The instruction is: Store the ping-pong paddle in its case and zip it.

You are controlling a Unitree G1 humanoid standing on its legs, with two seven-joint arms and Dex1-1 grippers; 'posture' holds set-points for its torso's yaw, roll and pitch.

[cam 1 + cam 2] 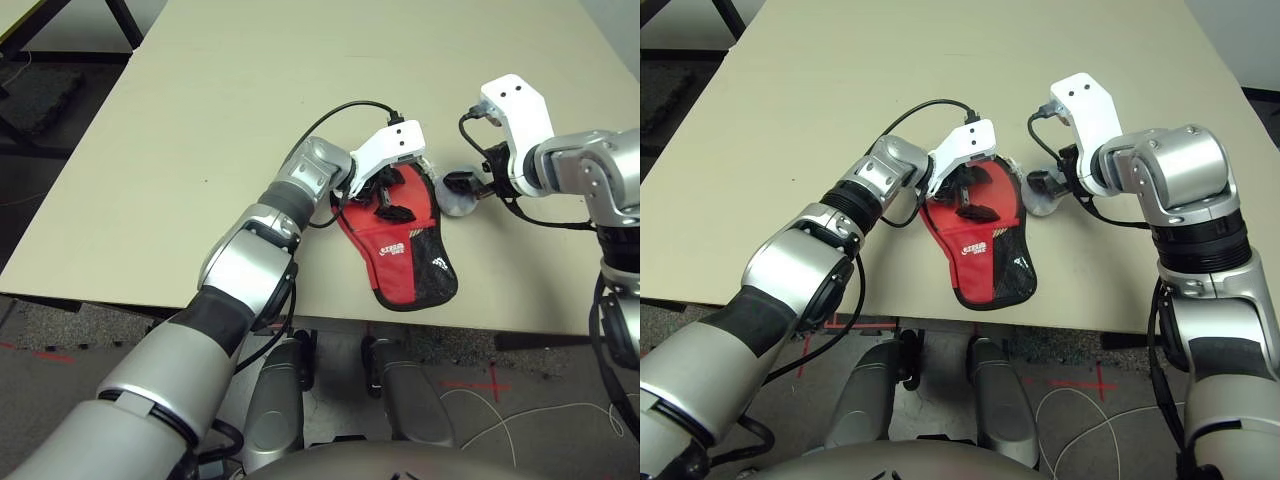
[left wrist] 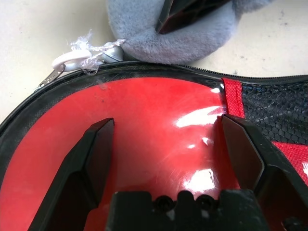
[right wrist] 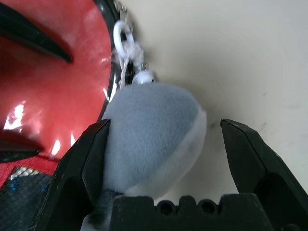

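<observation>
A red paddle-shaped fabric case is lying closed (zip apparently unfinished) under the spread left end effector; the right end effector is gaping around a grey plush pouch.

Table far and left of case is open. Left gripper sits over case's round end; pouch and right gripper crowd its right edge.

Both forearms are silver metal cylinders with black ribbed joint bands. Each wrist carries a white plastic housing, with a looping black cable plugged into it. The left pincer and right pincer each have two black, wedge-shaped fingers on a black base set with small screws.
</observation>
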